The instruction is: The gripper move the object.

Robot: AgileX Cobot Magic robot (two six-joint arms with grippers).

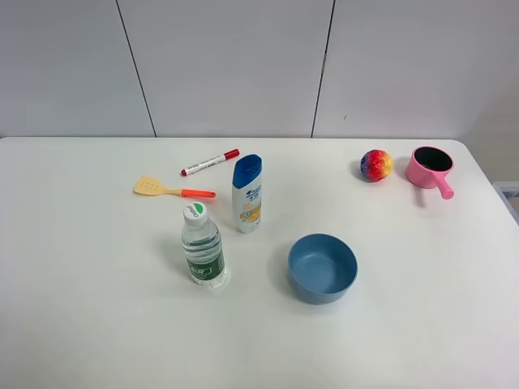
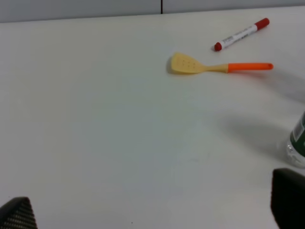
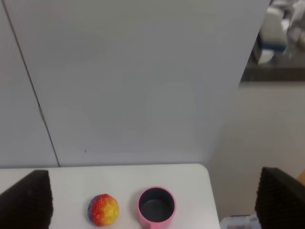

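Note:
The pink toy saucepan [image 1: 430, 167] stands upright at the far right of the white table [image 1: 97, 308], its short handle pointing toward the front right. A rainbow ball [image 1: 375, 164] lies just left of it. No arm shows in the exterior high view. In the right wrist view my right gripper [image 3: 153, 198] is open and empty, with its dark fingertips [image 3: 27, 198] wide apart, well back from the saucepan [image 3: 157, 206] and the ball [image 3: 103, 210]. In the left wrist view my left gripper [image 2: 152, 210] is open and empty above bare table.
A blue bowl [image 1: 323, 267] sits front of centre. A water bottle [image 1: 202, 245], a shampoo bottle [image 1: 247, 194], a yellow spatula with an orange handle [image 1: 172, 190] [image 2: 214, 66] and a red-capped marker [image 1: 210, 161] [image 2: 241, 34] lie left of centre. The table's back edge runs close behind the saucepan.

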